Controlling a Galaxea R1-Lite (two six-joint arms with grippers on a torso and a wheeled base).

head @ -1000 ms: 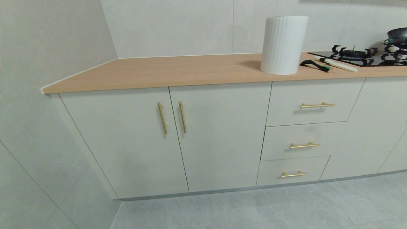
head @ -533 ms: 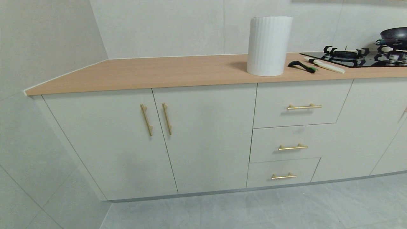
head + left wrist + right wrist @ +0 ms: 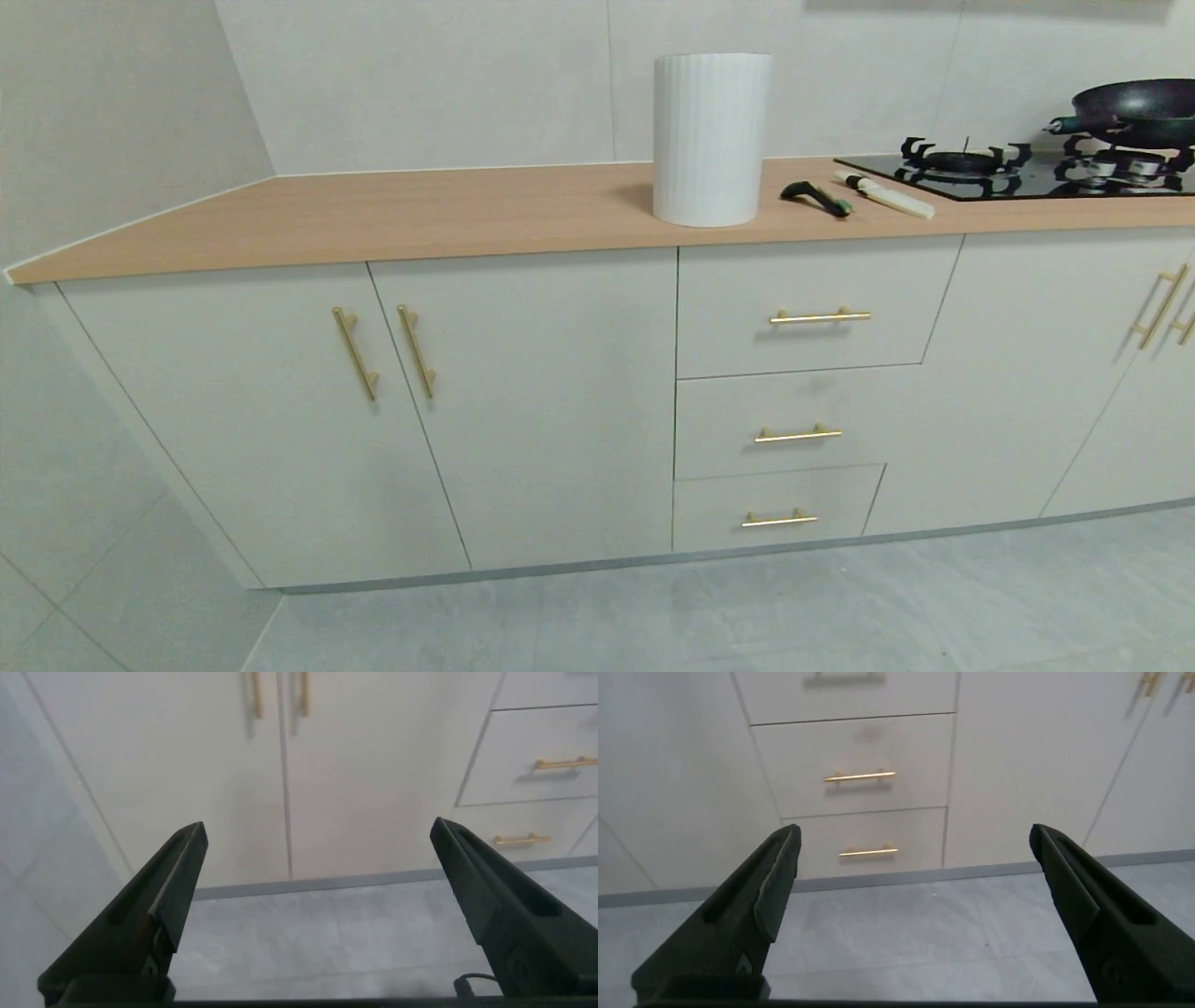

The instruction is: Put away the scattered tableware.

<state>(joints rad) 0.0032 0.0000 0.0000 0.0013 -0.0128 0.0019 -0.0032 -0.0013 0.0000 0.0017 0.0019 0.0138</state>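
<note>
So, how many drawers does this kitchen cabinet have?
3, in one stack below the white container: the top drawer, the middle drawer and the bottom drawer. More may be hidden past the right edge of the head view.

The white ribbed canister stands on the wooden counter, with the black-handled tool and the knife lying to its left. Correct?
No. The black-handled tool and the knife lie to the right of the white ribbed canister, toward the hob, on the wooden counter. The head view shows this.
</note>
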